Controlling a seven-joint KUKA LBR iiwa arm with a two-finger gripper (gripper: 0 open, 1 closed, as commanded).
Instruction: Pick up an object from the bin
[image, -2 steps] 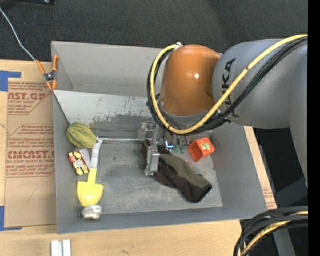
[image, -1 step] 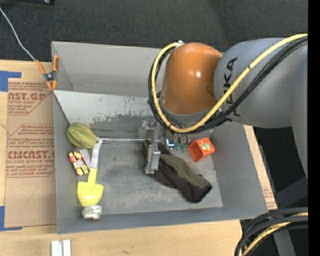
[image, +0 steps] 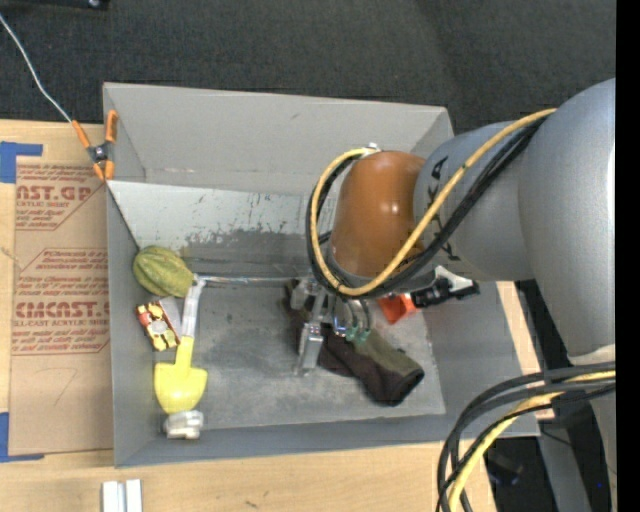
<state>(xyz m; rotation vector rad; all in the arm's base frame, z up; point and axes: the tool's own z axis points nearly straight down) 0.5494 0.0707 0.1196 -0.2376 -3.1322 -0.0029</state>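
Note:
My gripper (image: 308, 352) is low over the bin's floor, a little right of the middle, under the orange wrist cover. Right beside it, to the right, lies a dark brown, crumpled soft thing (image: 378, 372); the gripper's lower end is at its left edge. A small orange-red piece (image: 397, 308) lies just behind the brown thing, partly under the arm. Next to it, a black and white marker-like thing (image: 447, 290) points towards the bin's right wall.
Along the left wall lie a green-yellow oval fruit shape (image: 162, 270), a small red and white packet (image: 154, 325), a clear tube (image: 190, 305), a yellow scoop-like thing (image: 181, 385) and a white cap (image: 183, 425). The arm covers the bin's right rear.

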